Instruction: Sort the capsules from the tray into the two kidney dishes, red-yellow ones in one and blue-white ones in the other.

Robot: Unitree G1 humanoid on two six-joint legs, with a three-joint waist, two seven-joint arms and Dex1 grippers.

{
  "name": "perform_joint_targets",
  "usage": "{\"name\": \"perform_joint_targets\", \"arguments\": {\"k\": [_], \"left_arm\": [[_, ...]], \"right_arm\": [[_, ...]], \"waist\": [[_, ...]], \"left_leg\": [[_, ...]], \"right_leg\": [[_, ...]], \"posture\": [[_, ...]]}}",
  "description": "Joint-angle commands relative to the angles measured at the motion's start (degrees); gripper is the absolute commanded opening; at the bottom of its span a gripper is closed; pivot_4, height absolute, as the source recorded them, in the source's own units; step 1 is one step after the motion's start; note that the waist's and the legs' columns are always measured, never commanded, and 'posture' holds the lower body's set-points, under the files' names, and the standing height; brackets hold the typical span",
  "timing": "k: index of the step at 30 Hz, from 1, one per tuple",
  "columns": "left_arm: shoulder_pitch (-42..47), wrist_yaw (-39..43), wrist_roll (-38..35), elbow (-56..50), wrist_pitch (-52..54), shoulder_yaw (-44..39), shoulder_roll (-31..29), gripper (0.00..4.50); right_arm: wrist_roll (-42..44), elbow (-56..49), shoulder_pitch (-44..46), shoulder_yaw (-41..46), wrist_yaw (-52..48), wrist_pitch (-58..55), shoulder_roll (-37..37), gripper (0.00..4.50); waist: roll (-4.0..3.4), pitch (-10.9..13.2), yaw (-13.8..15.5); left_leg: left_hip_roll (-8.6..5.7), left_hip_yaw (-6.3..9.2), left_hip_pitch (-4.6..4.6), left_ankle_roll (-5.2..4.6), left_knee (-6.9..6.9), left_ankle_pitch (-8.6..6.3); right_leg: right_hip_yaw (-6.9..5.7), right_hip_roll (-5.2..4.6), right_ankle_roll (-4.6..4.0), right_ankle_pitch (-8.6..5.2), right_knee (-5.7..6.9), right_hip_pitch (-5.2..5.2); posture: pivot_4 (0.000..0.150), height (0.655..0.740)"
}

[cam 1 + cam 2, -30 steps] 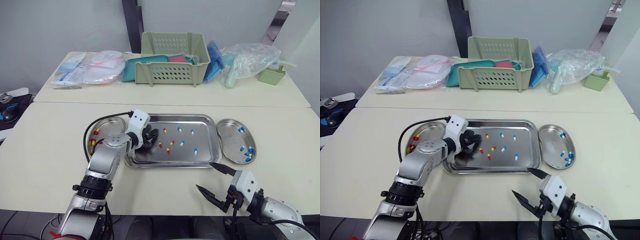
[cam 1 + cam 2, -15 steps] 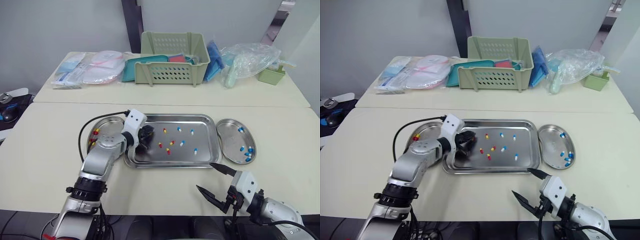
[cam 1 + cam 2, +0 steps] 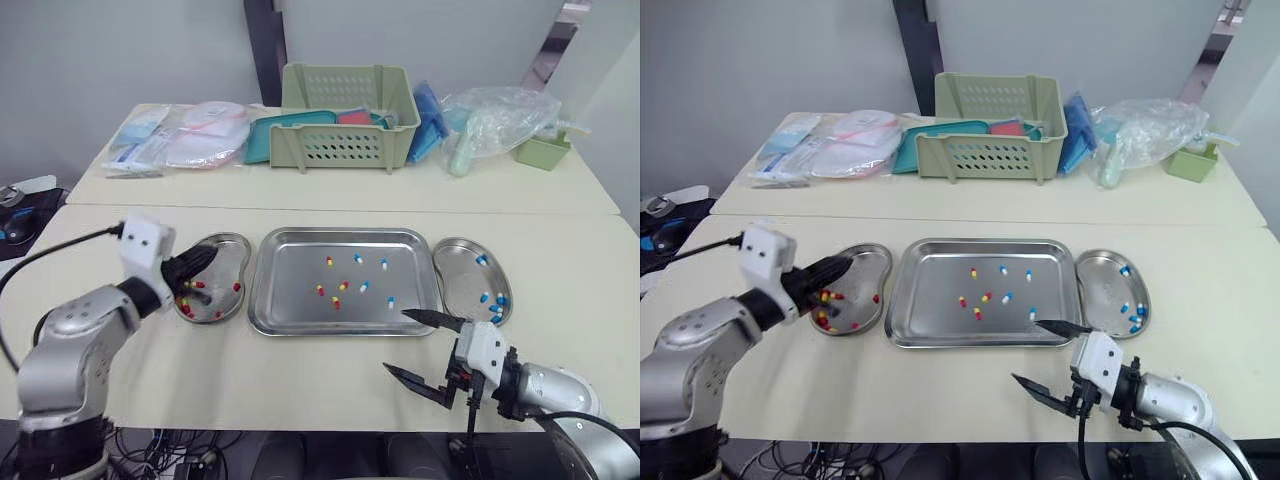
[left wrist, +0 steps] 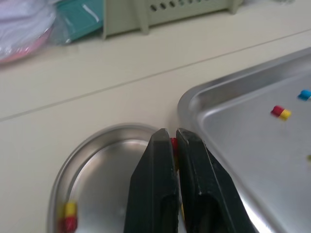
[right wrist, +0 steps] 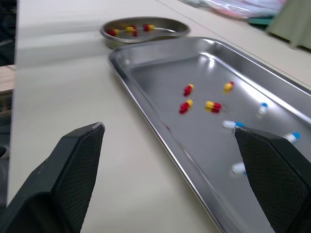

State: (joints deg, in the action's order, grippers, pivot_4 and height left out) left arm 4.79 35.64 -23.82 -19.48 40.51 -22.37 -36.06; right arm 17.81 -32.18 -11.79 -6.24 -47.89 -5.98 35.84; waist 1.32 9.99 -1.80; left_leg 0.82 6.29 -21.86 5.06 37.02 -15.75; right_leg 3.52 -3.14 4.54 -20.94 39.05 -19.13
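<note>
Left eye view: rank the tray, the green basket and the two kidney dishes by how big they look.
1. tray, largest.
2. green basket, though it sits farther from the camera.
3. left kidney dish and right kidney dish look alike; no ranking between them.

Looks like a medical lab: steel tray (image 3: pixel 290 272), kidney dishes (image 3: pixel 457 268), packaged supplies (image 3: pixel 185 140), basket (image 3: pixel 345 140) on pale tables (image 3: pixel 90 250).
</note>
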Motion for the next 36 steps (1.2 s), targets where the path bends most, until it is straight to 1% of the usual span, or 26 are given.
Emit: {"name": "perform_joint_targets", "arguments": {"k": [1,5,8,11,14,18,20,25,28,31,34,35,36], "left_arm": [[-3.7,-0.5,-1.0,-3.1,-2.2,-3.6,0.0,0.02],[-7.6,-1.8,-1.1,-3.6,-3.8,-4.0,1.5,0.02],[-7.6,-2.4,-0.6,-3.0,-5.7,-2.5,2.6,0.02],[-7.0,-2.9,-2.6,-2.1,-6.2,-3.4,4.3,0.02],[-7.2,-3.5,-3.5,-1.9,-5.9,-4.1,4.6,0.75],[-7.8,-3.5,-4.0,-2.3,-7.3,-4.8,4.5,2.00],[-8.3,-3.3,-4.1,-2.3,-8.0,-5.6,4.0,2.50],[-10.3,-3.0,-5.4,-2.7,-8.3,-9.0,2.8,2.50],[-12.3,-1.6,-7.2,-3.5,-8.4,-11.5,1.8,2.50],[-17.4,4.3,-5.3,0.4,-12.6,-16.4,-2.6,2.50],[-21.1,9.2,-3.4,9.5,-17.1,-19.9,-6.5,2.97],[-22.4,11.8,-3.0,12.7,-18.9,-20.6,-7.9,3.29],[-23.3,13.8,-2.9,15.0,-20.4,-20.9,-8.9,3.53]], "right_arm": [[2.6,0.0,3.7,-1.4,-3.2,-1.1,0.5,4.50],[3.1,1.9,8.3,-2.9,-5.5,-2.0,0.3,4.50],[3.1,2.2,9.9,-3.6,-5.7,-2.7,-0.3,4.50],[3.0,2.2,10.4,-4.2,-5.9,-3.2,-0.6,4.50],[3.1,1.8,10.5,-4.5,-5.9,-3.8,-0.7,4.50],[3.2,1.8,10.6,-4.4,-5.9,-4.3,-0.8,4.50],[3.3,1.7,10.7,-4.2,-5.8,-4.6,-0.8,4.50],[3.3,1.6,10.4,-3.7,-5.8,-4.7,-0.7,4.50],[3.3,1.0,9.3,-2.0,-5.0,-4.7,0.0,4.50],[5.8,-1.4,3.5,7.2,-5.0,-6.5,4.0,4.50],[9.0,-0.6,-1.7,17.9,-7.7,-7.9,8.9,4.50],[10.1,1.0,-3.0,21.9,-9.5,-8.3,11.1,4.50],[10.7,2.4,-4.0,24.8,-11.2,-8.5,12.8,4.50]], "waist": [[0.04,0.0,0.3],[0.07,0.0,0.3],[0.07,0.0,0.3],[0.07,0.0,0.2],[0.07,0.0,0.1],[0.07,0.0,0.1],[0.07,0.0,0.1],[0.07,0.0,0.1],[0.07,0.0,0.0],[0.08,0.0,0.0],[0.03,0.0,0.2],[0.03,0.0,0.2],[0.02,0.0,0.1]], "left_leg": [[0.00,0.03,-0.01,0.00,0.01,0.00],[0.00,0.04,0.01,0.00,0.02,0.00],[0.00,0.08,0.00,0.00,0.01,0.00],[0.00,0.08,-0.01,0.00,0.01,0.00],[0.01,0.07,0.00,0.00,0.01,0.00],[0.01,0.07,0.00,0.00,0.01,0.00],[0.01,0.07,0.00,0.00,0.00,0.00],[0.01,0.07,0.00,0.00,0.00,0.00],[0.01,0.05,0.00,0.00,-0.01,0.00],[0.01,0.06,-0.02,-0.01,-0.02,-0.01],[-0.01,0.00,-0.03,-0.01,-0.05,-0.01],[-0.01,-0.03,0.00,-0.01,-0.06,-0.01],[-0.01,-0.05,0.04,-0.02,-0.06,-0.01]], "right_leg": [[-0.03,0.00,0.00,0.00,0.00,0.01],[-0.05,-0.01,0.00,0.00,0.00,0.04],[-0.10,-0.01,0.00,0.00,0.00,0.04],[-0.09,-0.01,0.00,0.00,0.00,0.03],[-0.09,-0.01,0.00,0.00,0.01,0.03],[-0.09,0.00,0.00,0.00,0.01,0.02],[-0.08,0.00,0.00,0.00,0.01,0.02],[-0.09,0.00,0.00,0.00,0.01,0.02],[-0.06,0.00,0.00,0.00,0.00,0.01],[-0.07,0.00,-0.01,0.00,-0.02,-0.01],[-0.04,-0.02,-0.01,0.00,-0.06,0.00],[-0.03,-0.02,-0.01,0.00,-0.05,0.00],[-0.02,-0.02,-0.01,0.00,-0.04,0.02]], "posture": [[0.150,0.7400],[0.150,0.7400],[0.150,0.7400],[0.150,0.7400],[0.150,0.7400],[0.150,0.7400],[0.150,0.7400],[0.150,0.7400],[0.150,0.7400],[0.150,0.7400],[0.150,0.7400],[0.150,0.7400],[0.150,0.7400]]}}
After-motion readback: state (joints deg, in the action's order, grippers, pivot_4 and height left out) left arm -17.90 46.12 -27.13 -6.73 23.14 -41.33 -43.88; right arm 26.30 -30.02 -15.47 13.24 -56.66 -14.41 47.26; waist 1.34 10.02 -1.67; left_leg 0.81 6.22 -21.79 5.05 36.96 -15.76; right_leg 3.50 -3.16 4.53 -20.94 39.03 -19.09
